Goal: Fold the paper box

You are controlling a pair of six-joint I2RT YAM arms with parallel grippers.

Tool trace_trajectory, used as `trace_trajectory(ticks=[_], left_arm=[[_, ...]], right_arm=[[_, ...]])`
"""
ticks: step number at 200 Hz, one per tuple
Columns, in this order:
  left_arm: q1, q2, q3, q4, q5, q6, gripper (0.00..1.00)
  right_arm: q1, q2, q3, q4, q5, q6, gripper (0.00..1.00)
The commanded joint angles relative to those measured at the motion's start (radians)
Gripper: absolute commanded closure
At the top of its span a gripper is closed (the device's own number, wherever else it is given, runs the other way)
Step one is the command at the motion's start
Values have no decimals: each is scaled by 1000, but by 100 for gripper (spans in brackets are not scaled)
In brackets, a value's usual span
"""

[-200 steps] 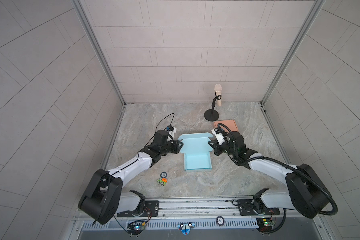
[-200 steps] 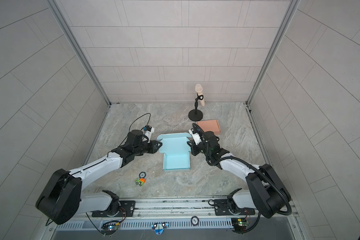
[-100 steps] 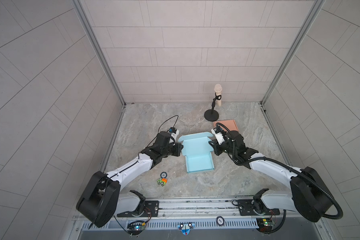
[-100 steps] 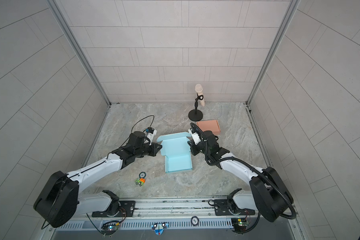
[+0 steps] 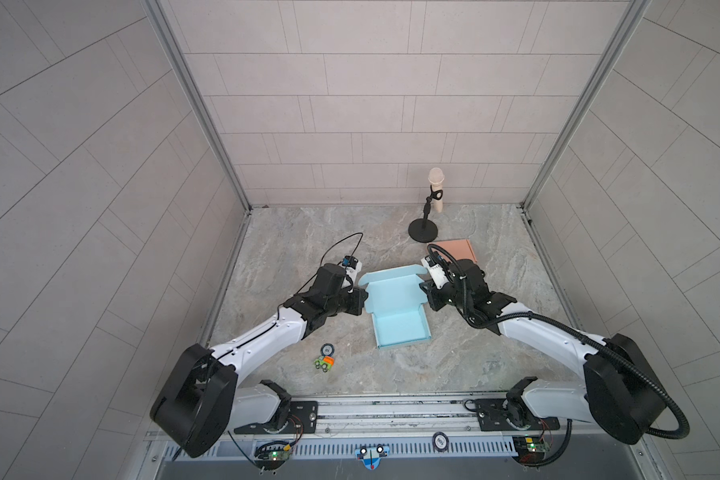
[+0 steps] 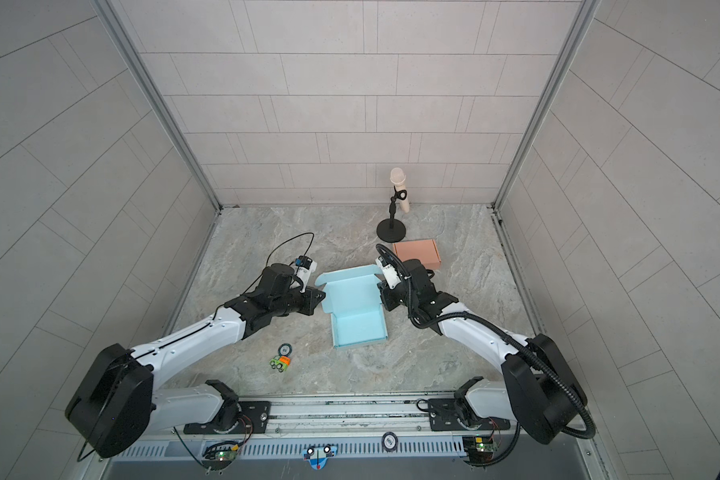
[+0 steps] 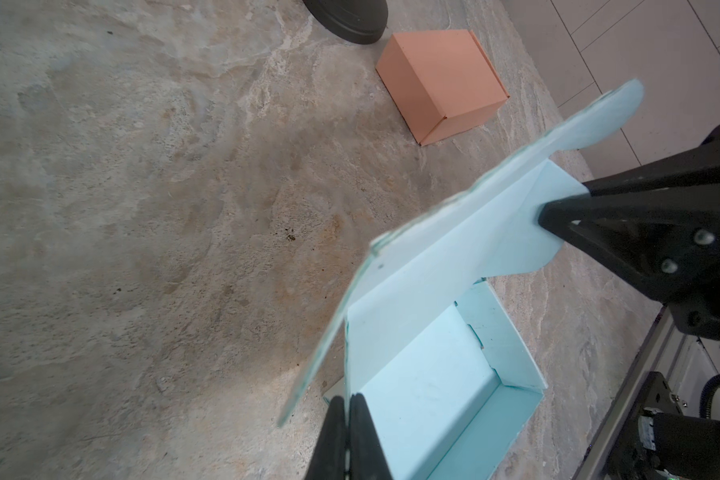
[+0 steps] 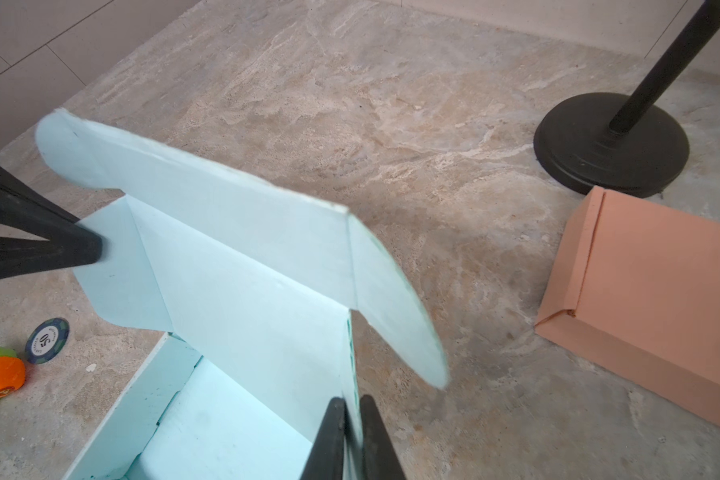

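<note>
The light blue paper box (image 5: 400,328) is held by its raised lid. One edge is clamped in the left gripper's (image 7: 347,417) jaws, the other in the right gripper's (image 8: 352,417).

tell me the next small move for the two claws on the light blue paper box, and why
Probably swing the lid of the light blue paper box forward and down over its open tray, both arms moving together. The left claw and right claw are each shut on a side flap of the raised lid, and the tray's walls already stand up.
</note>
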Motion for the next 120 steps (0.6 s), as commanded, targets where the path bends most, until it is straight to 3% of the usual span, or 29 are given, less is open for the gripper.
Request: trace_trajectory(ticks=[1, 39, 101, 120], left_arm=[[-3, -23, 23, -49, -33, 28, 94], [-8, -23, 35, -52, -50, 34, 94], [-8, 15, 109, -10, -107, 31, 95], [-8, 45, 141, 27, -125, 32, 94]], right_arm=[[6, 10, 43, -26, 54, -37, 87], [42, 28, 69, -61, 102, -59, 89], [143, 113, 190, -136, 323, -61, 94], [148, 141, 199, -94, 335, -40, 93]])
